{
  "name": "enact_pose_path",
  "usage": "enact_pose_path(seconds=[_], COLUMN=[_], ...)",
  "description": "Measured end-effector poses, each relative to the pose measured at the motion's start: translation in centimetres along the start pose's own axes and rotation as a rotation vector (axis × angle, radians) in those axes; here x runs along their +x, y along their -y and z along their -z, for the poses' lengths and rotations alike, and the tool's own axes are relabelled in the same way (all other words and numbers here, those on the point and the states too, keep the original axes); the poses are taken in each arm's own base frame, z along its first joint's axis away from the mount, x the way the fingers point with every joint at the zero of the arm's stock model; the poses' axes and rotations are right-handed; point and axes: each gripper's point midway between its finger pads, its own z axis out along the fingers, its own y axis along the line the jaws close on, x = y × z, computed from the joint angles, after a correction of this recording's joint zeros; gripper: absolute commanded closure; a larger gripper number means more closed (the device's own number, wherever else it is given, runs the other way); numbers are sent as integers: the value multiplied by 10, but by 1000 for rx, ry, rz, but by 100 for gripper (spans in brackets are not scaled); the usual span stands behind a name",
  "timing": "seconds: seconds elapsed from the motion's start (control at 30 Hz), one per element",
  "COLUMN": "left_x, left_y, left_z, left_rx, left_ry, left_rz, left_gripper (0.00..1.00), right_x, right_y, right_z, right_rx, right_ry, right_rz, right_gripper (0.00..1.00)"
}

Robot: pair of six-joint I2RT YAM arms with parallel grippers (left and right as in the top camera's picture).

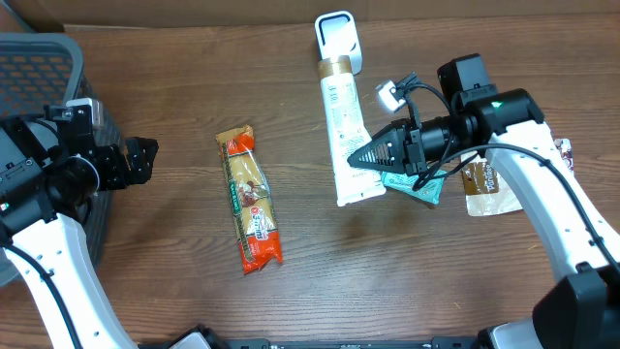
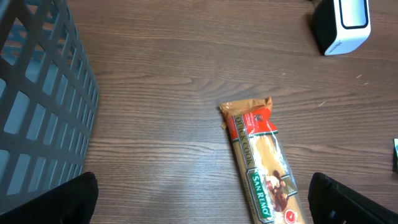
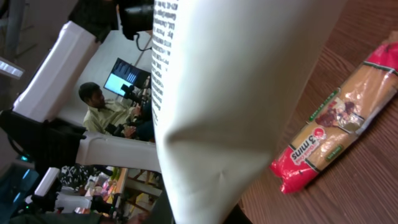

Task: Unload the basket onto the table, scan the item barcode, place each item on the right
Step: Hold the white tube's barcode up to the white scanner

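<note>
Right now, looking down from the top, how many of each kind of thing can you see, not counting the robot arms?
Packets: 3 (pasta packet, teal packet, brown packet)
Tubes: 1 (white tube, held by the right gripper)
Scanners: 1 (scanner)
Baskets: 1 (basket)
Total: 6

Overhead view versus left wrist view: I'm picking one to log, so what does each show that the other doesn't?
Only overhead: the right gripper shut on the white tube, and a brown packet near it. Only left wrist: the SAN REMO lettering, readable on the pasta packet. Both: that pasta packet, the scanner, the basket and the wooden table.
</note>
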Motion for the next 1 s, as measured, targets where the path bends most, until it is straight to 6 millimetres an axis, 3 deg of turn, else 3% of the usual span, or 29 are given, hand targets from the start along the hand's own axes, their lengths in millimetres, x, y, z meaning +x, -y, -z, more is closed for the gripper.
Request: enact_pose_path(seconds=[0.23,0.33,0.5,0.67,0.77,0.83,1.0], left_x=[0,0,0,0,0,0,0], left_y=[0,0,0,0,0,0,0], left_z=[0,0,0,0,0,0,0], left_rx=[0,0,0,0,0,0,0], left_ry=[0,0,0,0,0,0,0], left_rz=[0,0,0,0,0,0,0], left_gripper=[0,0,0,0,0,0,0], right_x=[-3,-6,-19,-36,-49,-66,-100], right_y=[-24,-19,9,41,67,93,150], right_z=[4,5,8,14,35,59,93], right_rx=[-6,49,336,807,1124,1357,1661], right_ry=[13,7,-23,-35,-3,45,62], right_rz=[57,32,-54,-17,48,99,234], right_gripper=[96,96,97,96,96,96,97])
